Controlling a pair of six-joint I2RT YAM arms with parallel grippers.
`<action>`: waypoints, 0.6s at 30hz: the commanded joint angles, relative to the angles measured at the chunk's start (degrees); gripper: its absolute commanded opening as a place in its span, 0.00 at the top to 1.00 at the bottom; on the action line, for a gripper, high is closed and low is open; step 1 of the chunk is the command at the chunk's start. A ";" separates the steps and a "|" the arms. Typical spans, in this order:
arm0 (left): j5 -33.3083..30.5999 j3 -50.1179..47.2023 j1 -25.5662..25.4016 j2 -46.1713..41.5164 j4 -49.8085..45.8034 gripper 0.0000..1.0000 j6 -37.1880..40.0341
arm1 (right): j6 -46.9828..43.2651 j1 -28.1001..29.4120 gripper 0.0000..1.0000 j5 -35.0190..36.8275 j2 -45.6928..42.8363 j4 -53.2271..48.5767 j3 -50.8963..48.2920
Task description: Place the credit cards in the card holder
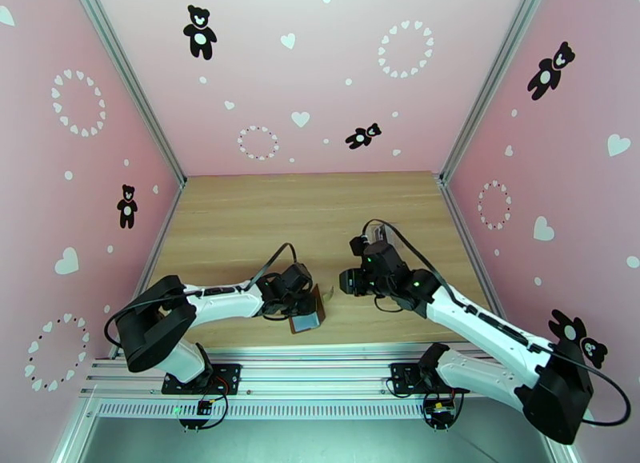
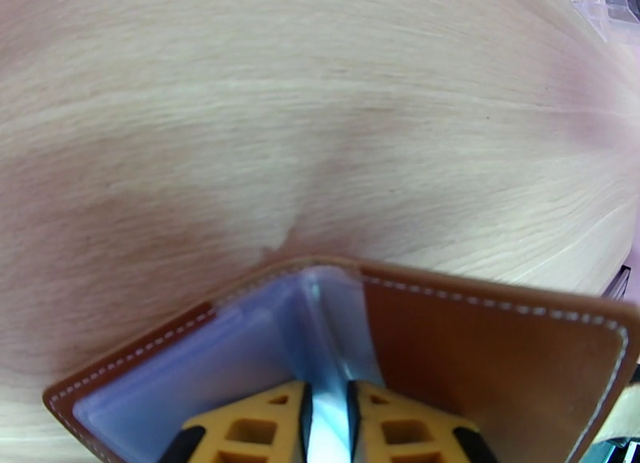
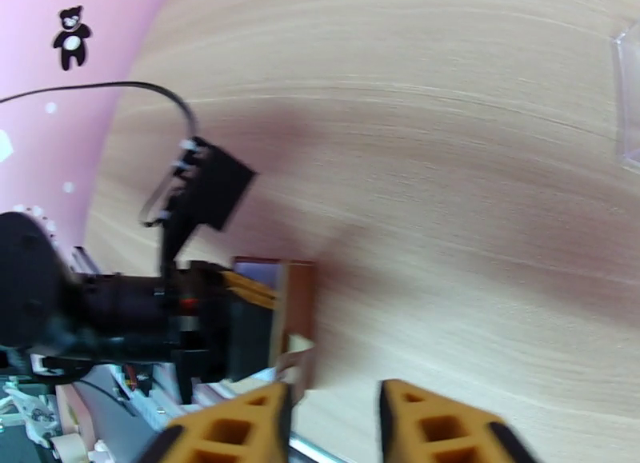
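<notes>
The pink walls (image 1: pixel 120 73), printed with bears and hearts, are seen rising round the wooden table (image 1: pixel 240 217), on which the card holder (image 1: pixel 308 317) is found close to the near edge, about midway between the two arm bases. The left arm (image 1: pixel 216 301) is stretched in from the card holder's left, and the right arm (image 1: pixel 480 329) is bent in from its right. A clear plastic box (image 1: pixel 386 234) is set beyond the card holder and to its right, well apart from it; something dark is glimpsed inside, but whether it is the credit cards cannot be told. The card holder is spread open like a book, with a brown stitched leather flap on one side and greyish see-through pockets on the other. The left gripper (image 2: pixel 328 393) is pinched nearly closed on a see-through pocket leaf (image 2: pixel 320 329) at the card holder's fold, so that the card holder is gripped there. The right gripper (image 3: pixel 334 391) is held just to the right of the card holder, apart from it, its yellow fingers (image 3: pixel 424 425) parted by a moderate gap in which nothing is held and bare wood is seen.
</notes>
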 commanded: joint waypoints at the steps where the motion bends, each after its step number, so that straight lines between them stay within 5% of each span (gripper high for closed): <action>1: -2.51 0.14 -0.53 2.34 -4.70 0.78 0.46 | 0.98 3.62 0.82 -5.04 0.67 0.15 2.57; 7: -2.54 0.78 -0.88 3.15 -4.94 0.78 0.36 | 3.04 9.07 0.93 -8.42 5.95 4.22 2.94; 18: -2.89 0.21 -1.09 1.22 -5.06 0.78 0.44 | 4.84 9.46 0.95 -8.03 15.75 9.35 -2.40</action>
